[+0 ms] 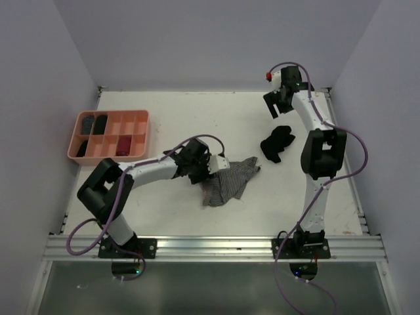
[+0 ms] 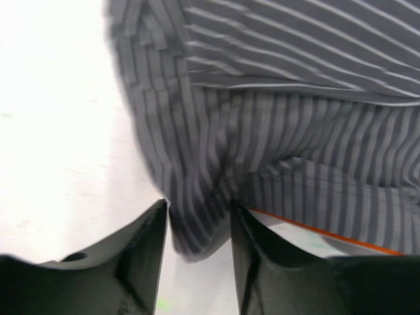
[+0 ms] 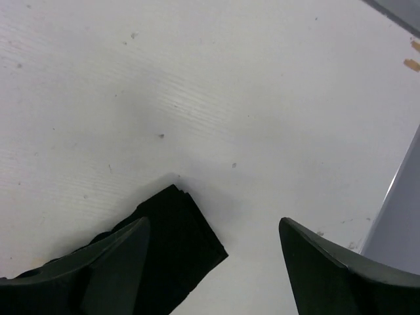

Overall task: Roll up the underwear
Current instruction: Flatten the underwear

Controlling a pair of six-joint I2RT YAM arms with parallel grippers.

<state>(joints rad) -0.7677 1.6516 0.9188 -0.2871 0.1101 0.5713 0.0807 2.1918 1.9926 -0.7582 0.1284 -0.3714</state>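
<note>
**Striped underwear** (image 1: 231,180): grey-and-white, fine stripes, orange-pink edge. Lies crumpled on the white worktop (image 1: 197,118), near centre, just right of the left arm's wrist. In the left wrist view (image 2: 275,131) one fold pokes down between the fingers.

**Black underwear** (image 1: 277,144): bunched heap, right of the striped piece and apart from it. In the right wrist view (image 3: 177,252) a folded corner shows beside one finger.

**Left gripper** (image 1: 207,172) (image 2: 197,205): low at the striped cloth's left edge. Fingers narrowly parted, with the fold touching both inner faces. Whether they grasp it, I cannot tell.

**Right gripper** (image 1: 273,108) (image 3: 211,224): raised beyond the black heap. Fingers spread wide, grasping nothing.

**Tray** (image 1: 147,134): salmon-pink, compartmented, far left. Dark items sit in some compartments.
</note>
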